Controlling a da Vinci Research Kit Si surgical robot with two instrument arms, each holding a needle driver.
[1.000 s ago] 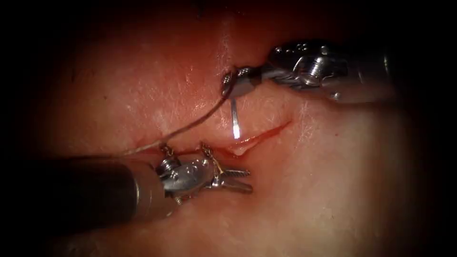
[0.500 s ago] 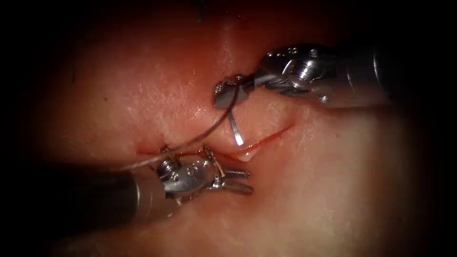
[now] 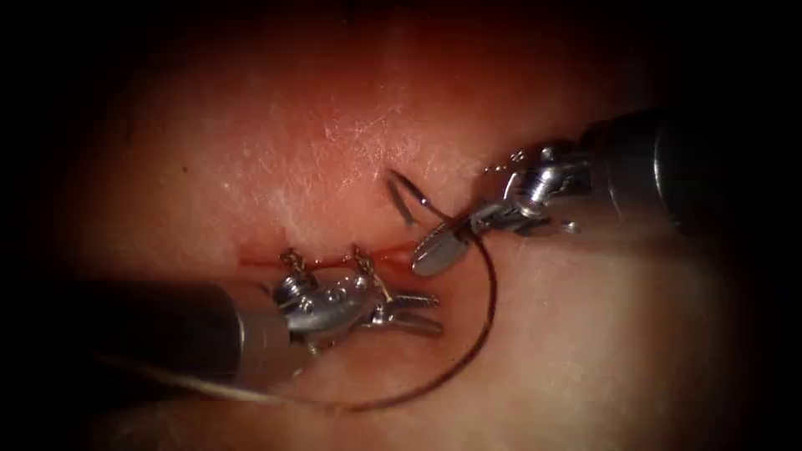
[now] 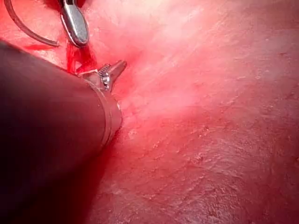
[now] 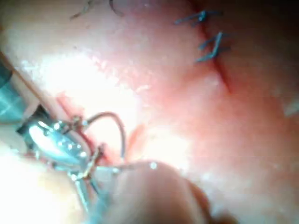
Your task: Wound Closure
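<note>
Right pincer clenched on needle near its thread end; needle curves up-left from tips, free of tissue. Thread loops below. Left pincer released, empty, just below cut.

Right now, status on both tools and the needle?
Right tool grips needle, clear of tissue. Left tool open, empty, below cut. Thread loops between.
</note>
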